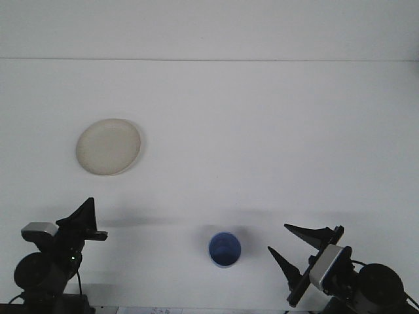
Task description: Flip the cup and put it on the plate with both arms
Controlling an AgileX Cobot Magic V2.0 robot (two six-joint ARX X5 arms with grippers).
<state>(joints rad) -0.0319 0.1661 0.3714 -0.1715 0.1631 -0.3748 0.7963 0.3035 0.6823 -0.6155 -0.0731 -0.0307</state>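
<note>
A blue cup [224,250] stands upright, mouth up, near the table's front edge at centre. A cream plate [109,146] lies on the table at the left, well behind the cup. My right gripper [296,245] is held well above the table at the front right, to the right of the cup, open and holding nothing. At the front left is my left gripper [88,219], far from both the cup and the plate; its black fingers overlap from this angle.
The white table [262,131] runs back to a white wall, with its far edge visible across the top of the view.
</note>
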